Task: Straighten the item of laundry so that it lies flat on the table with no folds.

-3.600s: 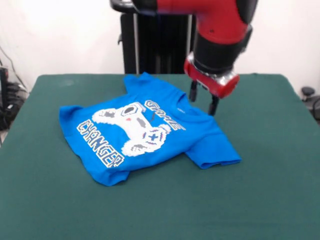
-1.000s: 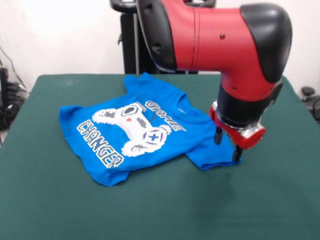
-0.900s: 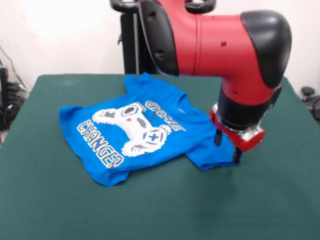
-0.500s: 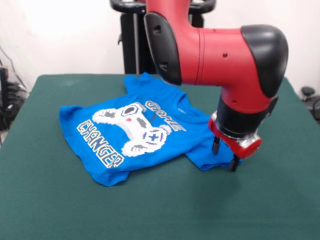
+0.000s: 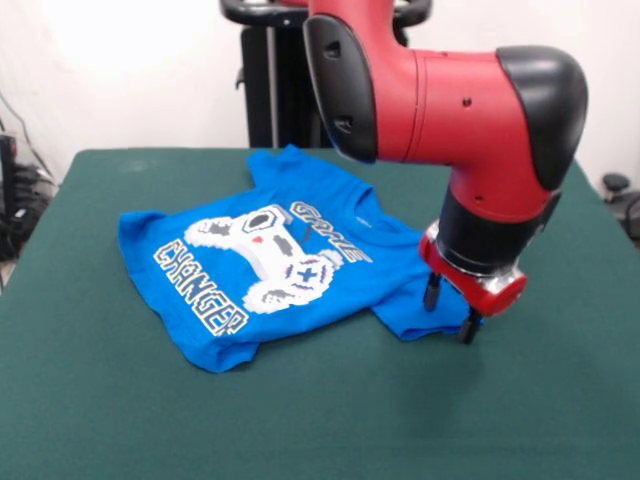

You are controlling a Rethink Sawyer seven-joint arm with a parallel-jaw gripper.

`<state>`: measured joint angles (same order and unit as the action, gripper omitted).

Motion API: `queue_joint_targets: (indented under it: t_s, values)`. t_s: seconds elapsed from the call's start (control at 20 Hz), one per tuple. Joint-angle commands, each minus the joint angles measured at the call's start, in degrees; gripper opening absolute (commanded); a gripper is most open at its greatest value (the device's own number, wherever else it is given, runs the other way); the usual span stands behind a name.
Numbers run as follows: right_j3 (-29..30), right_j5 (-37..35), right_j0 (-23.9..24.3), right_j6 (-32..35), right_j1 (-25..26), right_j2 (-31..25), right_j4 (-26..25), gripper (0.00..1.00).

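The item of laundry (image 5: 290, 265) is a bright blue T-shirt with a white game controller print and "GAME CHANGER" lettering. It lies on the dark green table (image 5: 320, 410), left of centre, with its edges and one sleeve rumpled. My gripper (image 5: 449, 317) hangs from the red arm at the shirt's right sleeve. Its two dark fingers stand apart, open, one on each side of the sleeve's outer end, with their tips low at the cloth. Whether the tips touch the sleeve cannot be told.
A black stand (image 5: 270, 95) rises behind the table's far edge. Cables and dark gear (image 5: 15, 190) sit off the left side, and a small dark object (image 5: 620, 195) lies off the right side.
From the shirt's far right side the arm has swung toward the camera and come down. The gripper now straddles the right sleeve's end. The shirt has not moved.
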<state>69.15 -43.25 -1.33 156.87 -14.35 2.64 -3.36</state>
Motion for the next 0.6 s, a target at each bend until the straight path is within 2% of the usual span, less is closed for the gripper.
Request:
queue_joint_targets:
  t_s: [0.05, 0.1, 0.15, 0.4, 0.6]
  values:
    - [5.5, 15.1, -1.5, 8.7, 5.3, -2.4, 0.1, 1.00]
    - [5.8, 15.2, -1.5, 8.1, 5.2, -2.5, -0.1, 1.00]
    - [5.5, 14.8, -2.0, 7.9, 5.2, -1.8, -0.3, 0.00]
    - [4.5, 14.1, -1.3, 8.2, 6.0, -2.3, 1.3, 0.00]
    - [2.7, 13.7, 0.3, 4.8, 6.5, -4.1, 1.2, 0.00]
